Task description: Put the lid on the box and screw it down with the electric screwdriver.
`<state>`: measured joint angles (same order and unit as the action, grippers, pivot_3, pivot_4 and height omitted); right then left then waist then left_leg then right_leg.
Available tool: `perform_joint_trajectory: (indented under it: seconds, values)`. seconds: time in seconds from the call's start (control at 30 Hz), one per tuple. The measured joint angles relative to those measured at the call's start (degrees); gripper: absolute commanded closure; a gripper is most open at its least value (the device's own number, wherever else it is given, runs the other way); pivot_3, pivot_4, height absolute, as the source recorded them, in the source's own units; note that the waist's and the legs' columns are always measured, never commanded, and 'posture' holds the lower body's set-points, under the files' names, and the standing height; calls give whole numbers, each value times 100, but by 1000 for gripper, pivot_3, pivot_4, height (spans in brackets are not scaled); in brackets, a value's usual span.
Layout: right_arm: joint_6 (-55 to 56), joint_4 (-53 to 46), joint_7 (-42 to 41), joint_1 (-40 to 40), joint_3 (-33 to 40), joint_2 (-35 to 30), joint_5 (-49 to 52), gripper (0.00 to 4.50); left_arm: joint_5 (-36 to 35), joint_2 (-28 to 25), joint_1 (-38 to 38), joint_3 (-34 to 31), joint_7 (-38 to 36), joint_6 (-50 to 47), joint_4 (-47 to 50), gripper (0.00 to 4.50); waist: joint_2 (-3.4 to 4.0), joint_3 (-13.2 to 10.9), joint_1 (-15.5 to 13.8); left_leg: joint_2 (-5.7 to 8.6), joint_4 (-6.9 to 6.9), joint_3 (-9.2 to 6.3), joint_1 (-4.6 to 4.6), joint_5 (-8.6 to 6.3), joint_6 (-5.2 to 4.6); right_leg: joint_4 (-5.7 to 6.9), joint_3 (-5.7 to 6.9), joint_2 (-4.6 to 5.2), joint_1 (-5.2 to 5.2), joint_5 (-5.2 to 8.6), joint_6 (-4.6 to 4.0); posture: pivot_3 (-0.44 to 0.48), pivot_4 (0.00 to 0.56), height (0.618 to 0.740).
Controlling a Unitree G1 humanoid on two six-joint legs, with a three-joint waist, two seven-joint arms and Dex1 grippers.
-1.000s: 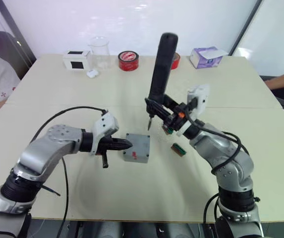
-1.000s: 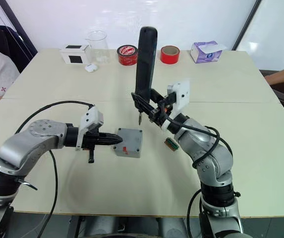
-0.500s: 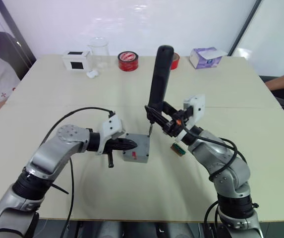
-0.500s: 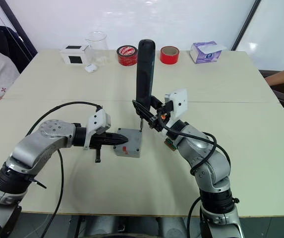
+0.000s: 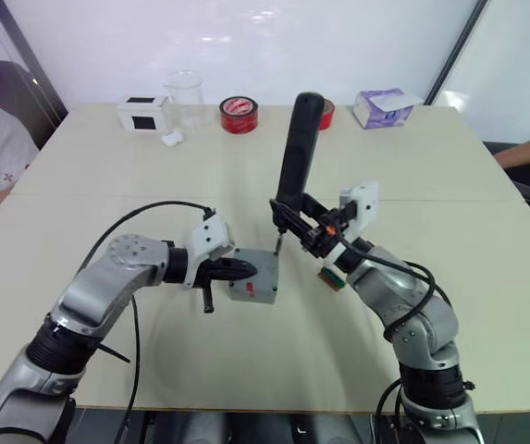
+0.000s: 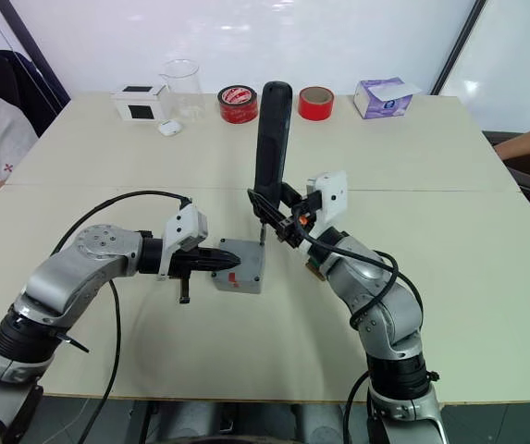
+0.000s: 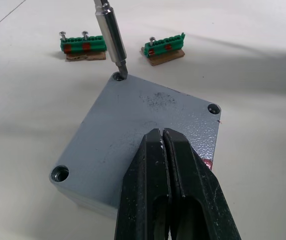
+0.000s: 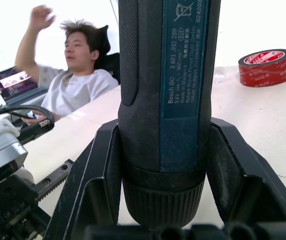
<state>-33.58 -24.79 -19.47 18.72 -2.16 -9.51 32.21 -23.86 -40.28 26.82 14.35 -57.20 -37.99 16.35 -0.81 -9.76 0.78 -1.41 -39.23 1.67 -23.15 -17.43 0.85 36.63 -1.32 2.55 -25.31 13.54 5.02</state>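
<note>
Bit to screw hole: the electric screwdriver (image 5: 299, 148) is held nearly upright, long axis rising above the right gripper (image 5: 313, 229); its metal bit is at the rim of the lid's far right corner hole, not yet seated
Right jaws: clamped round the screwdriver's barrel; the lid lies below and ahead of them, towards the left arm
Left jaws: pressed together with nothing between them; the left gripper (image 7: 163, 137) tips are over the middle of the lid, apparently steadying it
Lid and box: the lid is set on the box (image 5: 254, 289), between the two grippers
Nearer arm: the left, touching
Spare parts: green terminal strips (image 7: 165, 46) lie beyond the lid, apart from it
</note>
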Motion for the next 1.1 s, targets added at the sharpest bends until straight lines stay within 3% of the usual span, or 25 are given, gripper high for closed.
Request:
perform_joint_trajectory:
  seconds: [0.43,0.63,1.1]
  values:
    - [446,164,-74,-96,-224,0,-457,2730,12,-1,-22,-3,-11,-1,0,4500,-2,1,2,2,-2,2,20,5,9,30,-6,-1,4,2,-2,0,150,740]
    - [537,153,-169,-189,-298,-60,-509,2730,11,-1,-107,-3,-8,-2,9,4500,-2,1,3,1,1,1,83,4,6,29,-5,-1,66,16,-10,0,150,740]
    - [641,60,-327,-295,-574,-301,-864,2730,66,-1,-186,-6,-4,16,30,4500,-23,27,3,-1,5,-2,117,3,6,31,-4,-3,95,21,-16,0,150,740]
